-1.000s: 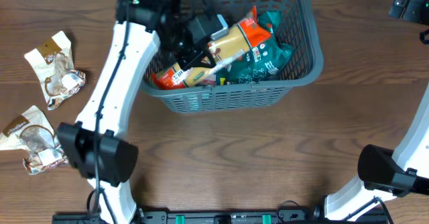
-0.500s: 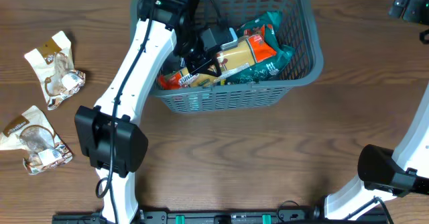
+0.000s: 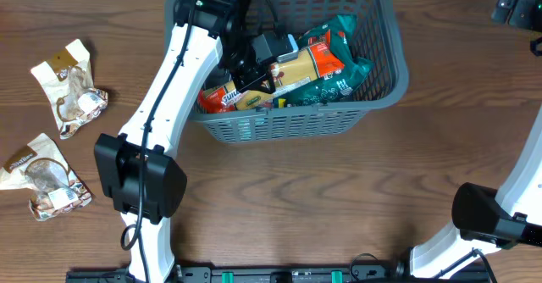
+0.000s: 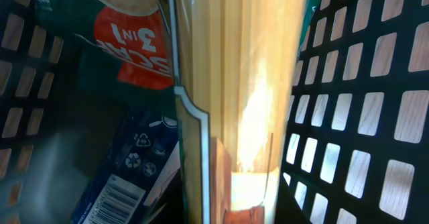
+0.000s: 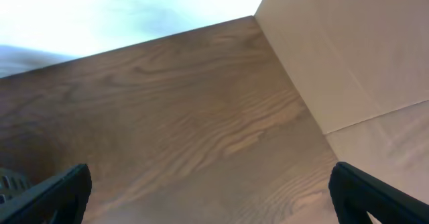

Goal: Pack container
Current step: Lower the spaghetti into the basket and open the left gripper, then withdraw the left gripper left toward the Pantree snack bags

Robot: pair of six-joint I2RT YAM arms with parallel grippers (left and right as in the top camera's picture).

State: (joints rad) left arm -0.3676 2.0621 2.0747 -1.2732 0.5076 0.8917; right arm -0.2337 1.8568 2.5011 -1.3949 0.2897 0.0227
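Wooden table (image 3: 339,190) bears the container (image 3: 288,123), inside which the left end effector (image 3: 264,65) clenches a spaghetti packet (image 3: 298,68).

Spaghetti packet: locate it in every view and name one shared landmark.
Overhead: spaghetti packet lies diagonally inside the container, upper middle of the picture.
Left wrist: spaghetti packet fills the middle, top to bottom.
Right wrist: not in it.
Shared landmark: the container's lattice wall, in overhead and left wrist.
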